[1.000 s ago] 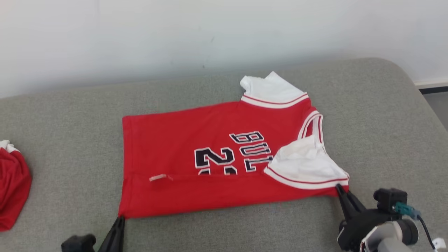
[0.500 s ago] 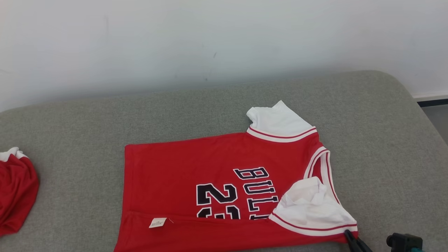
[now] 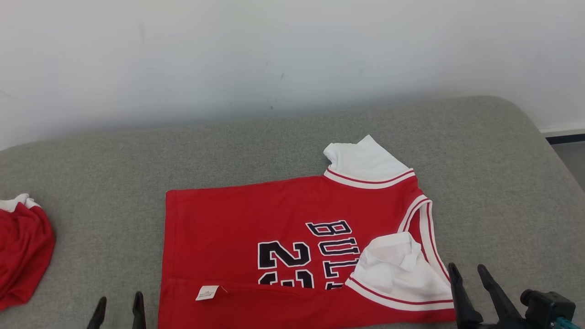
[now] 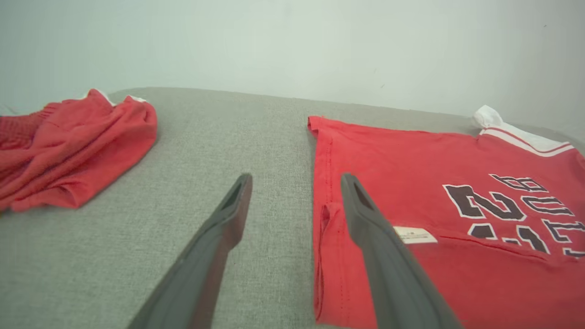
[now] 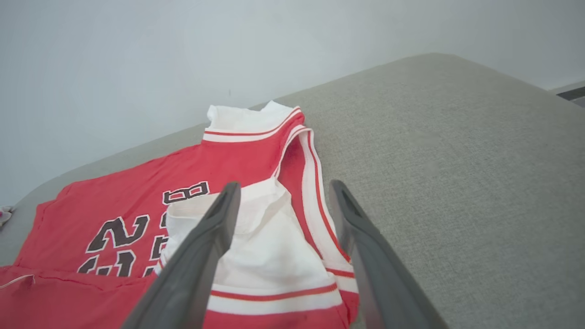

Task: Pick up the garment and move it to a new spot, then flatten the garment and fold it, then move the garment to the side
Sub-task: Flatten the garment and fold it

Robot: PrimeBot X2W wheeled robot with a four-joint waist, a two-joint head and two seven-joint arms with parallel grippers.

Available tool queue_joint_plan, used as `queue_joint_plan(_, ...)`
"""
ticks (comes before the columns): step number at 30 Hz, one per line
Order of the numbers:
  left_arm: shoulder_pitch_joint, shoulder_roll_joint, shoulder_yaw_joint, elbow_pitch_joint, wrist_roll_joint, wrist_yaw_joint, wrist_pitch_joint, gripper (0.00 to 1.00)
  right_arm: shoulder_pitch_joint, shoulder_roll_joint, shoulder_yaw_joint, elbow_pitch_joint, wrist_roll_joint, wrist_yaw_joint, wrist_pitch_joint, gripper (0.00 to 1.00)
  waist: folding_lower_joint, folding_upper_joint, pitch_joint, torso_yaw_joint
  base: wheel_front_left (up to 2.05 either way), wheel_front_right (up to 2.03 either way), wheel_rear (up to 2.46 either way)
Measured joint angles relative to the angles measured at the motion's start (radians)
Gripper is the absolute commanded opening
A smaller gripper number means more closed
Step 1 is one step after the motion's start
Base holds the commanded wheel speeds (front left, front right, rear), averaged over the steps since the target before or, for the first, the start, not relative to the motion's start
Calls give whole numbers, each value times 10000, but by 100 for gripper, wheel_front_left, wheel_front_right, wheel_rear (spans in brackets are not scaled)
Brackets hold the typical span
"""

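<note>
Nearest, at the front edge of the grey cushion (image 3: pixel 502 183), both hands hang empty with their jaws spread wide. The left hand (image 3: pixel 119 298) sits just off the hem corner of the red jersey (image 3: pixel 228 228). In the left wrist view, the left hand (image 4: pixel 296 178) straddles the hem edge, with one finger over bare cushion and the other over red cloth. The right hand (image 3: pixel 465 266) is just beside the shoulder end. In the right wrist view, the right hand (image 5: pixel 284 184) frames the near white sleeve (image 3: pixel 397 274).

The jersey lies flat along the front edge, hem toward the left and neck toward the right. Its near long side is turned up over the front, so a white label (image 3: pixel 207 292) shows and the sleeve lies on the lettering.

Folding looks to be the step in hand, with the first lengthwise fold laid and let go. Farther back, the far white sleeve (image 3: pixel 363 160) still sticks out toward the back edge. The next move probably calls for reaching across to the far long side, pinching hem corner and sleeve together, and bringing both forward evenly.

A second red garment (image 3: pixel 23 256) lies bunched at the left edge, well apart.
</note>
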Motion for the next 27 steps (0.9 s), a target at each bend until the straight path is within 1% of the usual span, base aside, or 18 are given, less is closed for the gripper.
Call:
queue_joint_plan(3,113,-265,405,-851,773,123,2,100,-25,199,-21,-228,-387,0,-525,100,0,0,-20,50,0,0,0)
queue_joint_plan(6,227,-495,690,-1429,1319,203,0,100,-39,291,81,-314,-813,0,-1081,100,0,0,-48,103,0,0,0)
queue_joint_plan(13,442,-671,568,-1724,2535,201,0,100,-182,468,476,-35,-1626,0,-1902,100,0,0,-76,132,0,0,0)
queue_joint_plan(16,551,-723,468,-1680,2717,205,0,100,-270,570,811,155,-2146,0,-1952,100,0,1,-70,122,0,0,0)
queue_joint_plan(19,551,-802,360,-1532,2801,207,0,100,-366,763,1039,-4,-2608,0,-1967,100,0,0,-66,144,0,0,0)
queue_joint_plan(22,546,-848,324,-1346,2800,209,0,100,-373,968,1141,17,-2840,0,-1983,100,0,1,-52,193,0,0,0)
queue_joint_plan(27,527,-913,353,-1003,2761,299,0,100,-279,1172,1020,-2,-3009,0,-1985,100,0,0,-34,307,0,0,0)
